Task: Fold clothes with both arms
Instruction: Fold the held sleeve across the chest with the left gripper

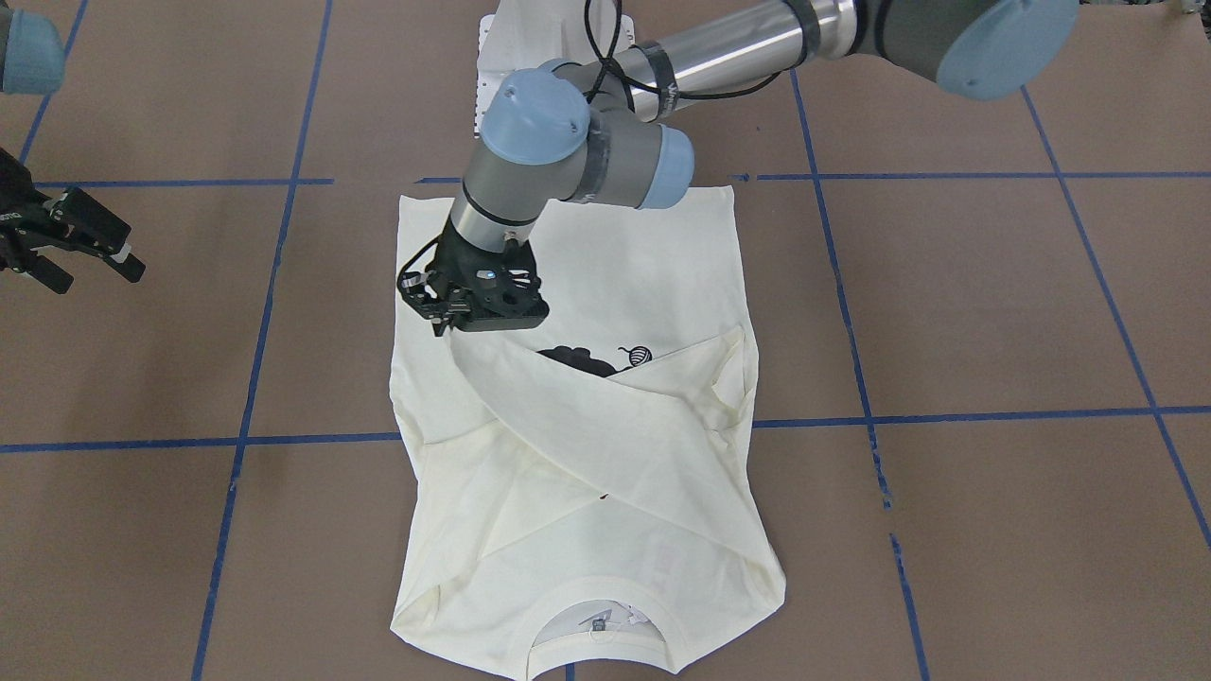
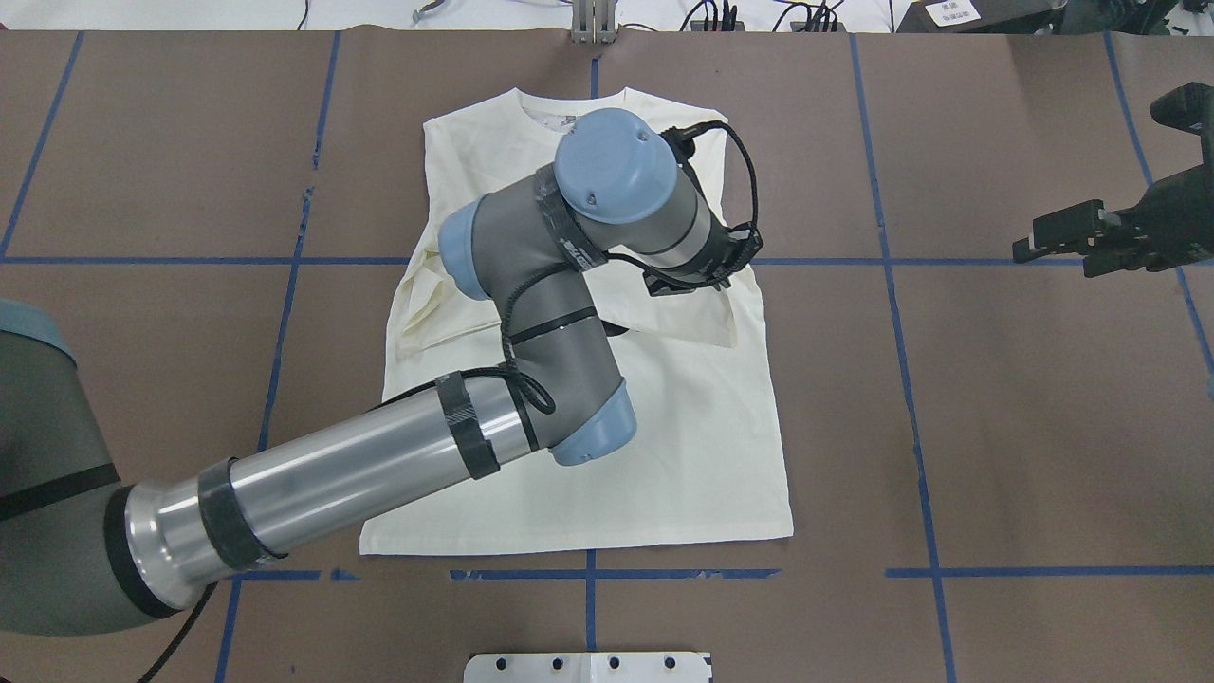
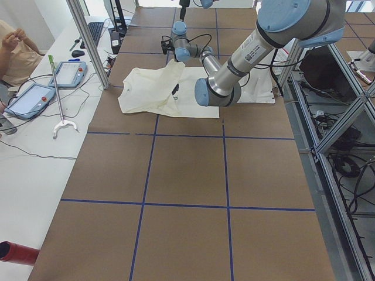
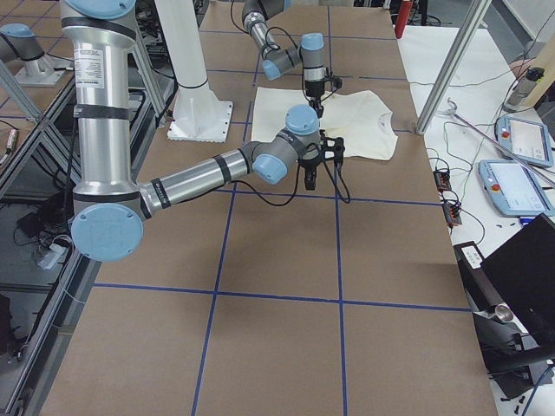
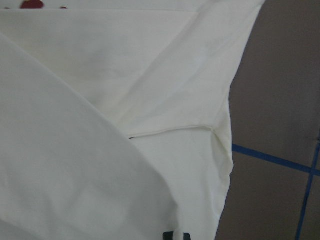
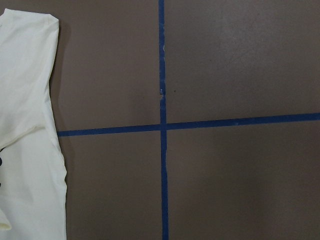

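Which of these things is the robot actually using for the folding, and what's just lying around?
Part of the job:
shirt
left gripper, down at the shirt
right gripper, off to the side

Just lying about, on or by the side bench:
tablets
grabber stick
keyboard
red tube

We see a flat brown table top [image 1: 993, 312] marked into big squares by blue tape lines [image 1: 946, 176]. On it lies one cream-white long-sleeved T-shirt [image 1: 587, 473], collar at the side far from the robot, hem at the near side just beside a tape line. Both sleeves cross over the chest; we note a black cat print [image 1: 577, 359] peeking out above them. Two tape lines run under the shirt. A white metal base plate [image 2: 588, 667] sits at the robot's edge.
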Tool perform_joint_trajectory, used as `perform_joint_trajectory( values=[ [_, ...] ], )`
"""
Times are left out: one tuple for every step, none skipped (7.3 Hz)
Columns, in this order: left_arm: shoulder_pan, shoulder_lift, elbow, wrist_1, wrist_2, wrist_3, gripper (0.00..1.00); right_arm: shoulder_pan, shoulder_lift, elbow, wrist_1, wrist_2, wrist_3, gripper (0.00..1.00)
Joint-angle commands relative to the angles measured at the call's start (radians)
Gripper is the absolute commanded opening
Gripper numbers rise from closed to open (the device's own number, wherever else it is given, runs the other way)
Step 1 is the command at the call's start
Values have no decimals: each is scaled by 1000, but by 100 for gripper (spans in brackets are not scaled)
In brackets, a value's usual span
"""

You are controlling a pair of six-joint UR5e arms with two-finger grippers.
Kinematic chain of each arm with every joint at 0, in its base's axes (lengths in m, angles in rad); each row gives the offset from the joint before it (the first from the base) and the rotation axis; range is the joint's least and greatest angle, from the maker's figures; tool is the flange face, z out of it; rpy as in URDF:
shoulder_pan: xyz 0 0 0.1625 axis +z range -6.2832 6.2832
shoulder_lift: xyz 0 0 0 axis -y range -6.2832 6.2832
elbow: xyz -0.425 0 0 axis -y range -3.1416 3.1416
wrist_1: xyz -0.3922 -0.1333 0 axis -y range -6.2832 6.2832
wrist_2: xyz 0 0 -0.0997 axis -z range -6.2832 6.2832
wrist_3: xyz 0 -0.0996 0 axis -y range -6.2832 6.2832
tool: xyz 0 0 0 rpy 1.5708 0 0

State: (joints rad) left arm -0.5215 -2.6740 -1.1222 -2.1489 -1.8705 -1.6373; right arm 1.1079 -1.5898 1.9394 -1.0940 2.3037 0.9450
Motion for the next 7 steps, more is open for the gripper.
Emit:
perform_joint_trajectory(
  values=[
    [23,44,5,-71,60,-22,81,1,-3,-11,0,-7,-2,100],
    [11,189,-172,-66,59,-22,82,-34,10,-5,2,-12,23,100],
    [-45,291,-308,-49,29,-19,81,-99,36,-2,6,-18,131,100],
    [-107,369,-396,7,-48,22,81,-205,60,10,40,-89,264,100],
    [-132,479,-512,44,-59,119,81,-364,62,35,84,-230,448,100],
    [-152,565,-580,47,-61,198,81,-528,63,80,86,-400,601,100],
    [-153,588,-591,47,-61,220,81,-680,71,108,82,-561,732,100]
  ],
)
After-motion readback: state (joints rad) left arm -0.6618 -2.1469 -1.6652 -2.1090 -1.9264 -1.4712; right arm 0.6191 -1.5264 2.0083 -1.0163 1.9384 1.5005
